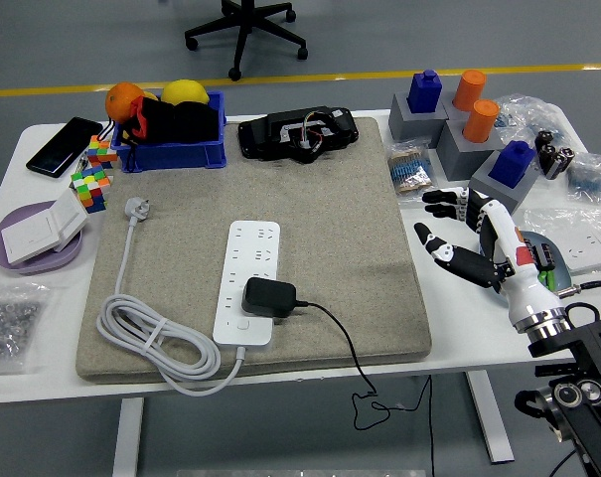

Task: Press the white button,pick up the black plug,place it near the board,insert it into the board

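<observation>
Black plug (268, 297) sits on power strip (248, 281), just above its white button (241, 324) | right hand (466, 241) fingers spread, empty, well right of strip, off the mat (360, 248) | risk: plug crowds button, press may knock it; trailing cord may snag | blue bin (171, 154) far-left of strip: dark items, orange and yellow balls

black plug (268, 297), white board (248, 281), blue bin (171, 154)
</observation>
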